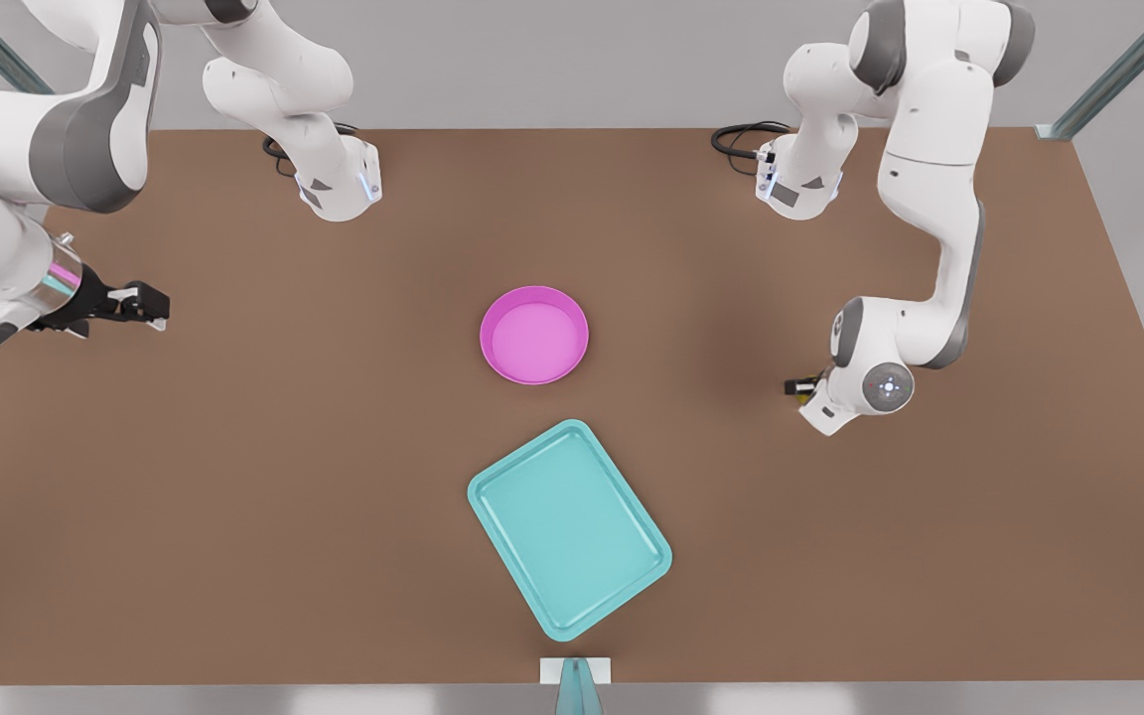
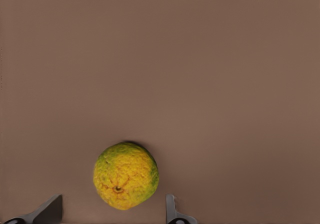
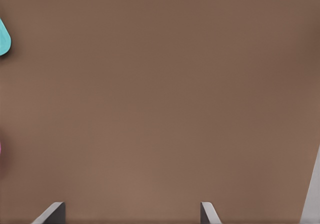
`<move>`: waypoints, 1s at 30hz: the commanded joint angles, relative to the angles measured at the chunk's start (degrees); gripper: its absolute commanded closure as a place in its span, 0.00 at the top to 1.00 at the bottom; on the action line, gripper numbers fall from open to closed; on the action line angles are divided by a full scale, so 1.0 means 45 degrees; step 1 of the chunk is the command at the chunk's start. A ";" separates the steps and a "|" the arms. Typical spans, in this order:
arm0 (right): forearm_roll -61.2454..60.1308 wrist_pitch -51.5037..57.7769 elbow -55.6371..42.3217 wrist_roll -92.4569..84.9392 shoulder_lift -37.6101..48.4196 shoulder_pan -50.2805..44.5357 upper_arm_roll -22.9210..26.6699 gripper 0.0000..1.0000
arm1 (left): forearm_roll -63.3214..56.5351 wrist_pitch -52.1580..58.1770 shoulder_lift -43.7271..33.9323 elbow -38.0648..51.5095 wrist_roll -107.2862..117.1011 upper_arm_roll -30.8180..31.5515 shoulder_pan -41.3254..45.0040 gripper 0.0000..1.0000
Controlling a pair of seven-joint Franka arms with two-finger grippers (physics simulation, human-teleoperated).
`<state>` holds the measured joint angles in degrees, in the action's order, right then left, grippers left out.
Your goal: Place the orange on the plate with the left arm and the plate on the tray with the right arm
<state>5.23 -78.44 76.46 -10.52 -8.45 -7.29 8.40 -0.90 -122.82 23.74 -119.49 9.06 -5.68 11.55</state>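
The orange (image 2: 126, 176), yellow with greenish mottling, lies on the brown table. My left gripper (image 2: 113, 205) is open with one finger on each side of the fruit, not touching it. In the front view this gripper (image 1: 798, 386) is low over the table at the front view's right, and its wrist hides most of the orange. The pink plate (image 1: 534, 335) sits empty at the table's middle. The teal tray (image 1: 569, 528) lies nearer the front edge, turned at an angle. My right gripper (image 1: 149, 305) waits open and empty at the front view's left, also seen in its own wrist view (image 3: 131, 208).
Both arm bases (image 1: 339, 184) (image 1: 798, 184) stand at the table's far edge with cables beside them. A corner of the tray (image 3: 3, 39) shows in the right wrist view. Bare brown table lies between the left gripper and the plate.
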 commanded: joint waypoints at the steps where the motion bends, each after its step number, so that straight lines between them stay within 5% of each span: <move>1: -0.0010 -0.0030 0.0001 -0.0182 -0.0016 -0.0002 0.0009 1.00 | -0.0035 -0.0539 -0.0001 -0.0184 0.0095 -0.0026 -0.0203 1.00; 21: -0.0010 -0.0010 0.0196 -0.0182 -0.0153 -0.0002 0.0028 1.00 | 0.0688 -0.1340 0.1112 -0.0204 0.0134 0.0052 -0.0145 1.00; 22: -0.0010 -0.0010 0.0196 -0.0182 -0.0153 -0.0002 0.0009 1.00 | 0.0688 -0.1340 0.1112 -0.0204 0.0134 0.0052 -0.0145 0.92; 23: -0.0010 -0.0010 0.0196 -0.0182 -0.0153 -0.0002 0.0009 1.00 | 0.0688 -0.1340 0.1092 -0.0204 0.0134 0.0052 -0.0145 0.71; 24: -0.0010 -0.0010 0.0196 -0.0202 -0.0153 -0.0002 0.0009 1.00 | 0.0688 -0.1340 0.1092 -0.0204 0.0134 0.0052 -0.0145 0.67; 30: -0.0010 0.0009 0.0216 -0.0202 -0.0172 -0.0002 0.0028 1.00 | 0.0688 -0.0892 0.0644 -0.0145 0.0427 0.0500 0.0011 0.67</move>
<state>5.22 -78.47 77.43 -11.22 -9.26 -7.30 8.47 1.93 -128.08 26.91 -120.18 9.96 -3.99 11.50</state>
